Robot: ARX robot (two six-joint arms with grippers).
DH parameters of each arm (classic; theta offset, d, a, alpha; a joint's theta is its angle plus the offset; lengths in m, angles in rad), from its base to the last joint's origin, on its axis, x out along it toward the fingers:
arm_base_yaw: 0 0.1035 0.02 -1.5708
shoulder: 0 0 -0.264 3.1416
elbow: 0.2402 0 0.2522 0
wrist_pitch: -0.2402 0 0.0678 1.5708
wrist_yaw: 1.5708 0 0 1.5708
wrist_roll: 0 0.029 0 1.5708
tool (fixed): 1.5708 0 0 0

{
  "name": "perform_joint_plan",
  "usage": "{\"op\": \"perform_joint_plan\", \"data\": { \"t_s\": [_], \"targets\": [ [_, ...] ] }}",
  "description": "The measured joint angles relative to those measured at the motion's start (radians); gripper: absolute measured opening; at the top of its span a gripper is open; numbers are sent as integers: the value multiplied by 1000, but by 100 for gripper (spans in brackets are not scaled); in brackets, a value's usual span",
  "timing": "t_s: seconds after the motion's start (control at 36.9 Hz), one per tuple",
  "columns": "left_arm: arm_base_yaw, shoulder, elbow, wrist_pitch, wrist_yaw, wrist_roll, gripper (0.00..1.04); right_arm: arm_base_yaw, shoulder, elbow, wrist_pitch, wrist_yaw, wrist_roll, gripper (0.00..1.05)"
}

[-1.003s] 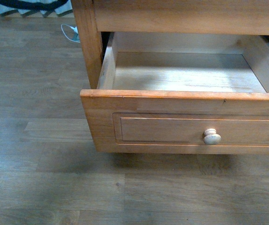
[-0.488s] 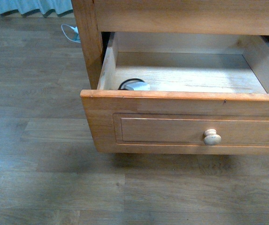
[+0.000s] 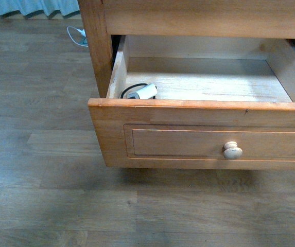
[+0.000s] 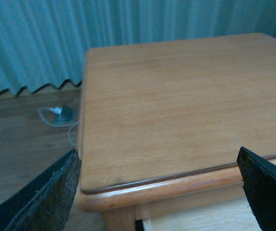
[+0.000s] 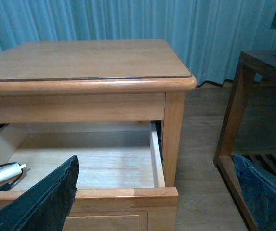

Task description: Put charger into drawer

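Note:
The drawer (image 3: 198,105) stands pulled out of the honey-brown cabinet, its pale knob (image 3: 232,150) facing me. The charger (image 3: 145,91), a small white block with a black looped cable, lies on the drawer floor in the front left corner. It also shows in the right wrist view, where the charger (image 5: 6,173) rests free beside the side wall. My left gripper (image 4: 157,192) hangs open over the cabinet top's front corner, holding nothing. My right gripper (image 5: 152,197) is open and empty in front of the drawer (image 5: 154,154). Neither gripper appears in the front view.
A white cord with a pale plug (image 3: 77,35) lies on the wooden floor beside the cabinet, near the teal curtain (image 4: 41,43). A dark wooden frame (image 5: 234,120) stands on the other side of the cabinet. The cabinet top (image 4: 176,96) overhangs the back of the drawer.
One second ago the drawer was empty. Half a second ago the charger lay in its front left corner; it has since shifted slightly and turned.

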Motion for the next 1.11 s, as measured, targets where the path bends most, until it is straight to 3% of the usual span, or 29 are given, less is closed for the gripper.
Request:
{"op": "perform_joint_plan", "data": {
  "t_s": [0.16,0.24,0.6,1.11],
  "targets": [
    [-3,1,8,-79,-74,-37,98,0,0,0,0,0,0,96],
    [16,-37,-83,64,-119,-37,81,0,0,0,0,0,0,96],
    [218,-383,-568,200,64,-39,6,0,0,0,0,0,0,96],
    [369,-755,-820,82,205,-40,4,0,0,0,0,0,0,96]
  ]
}}
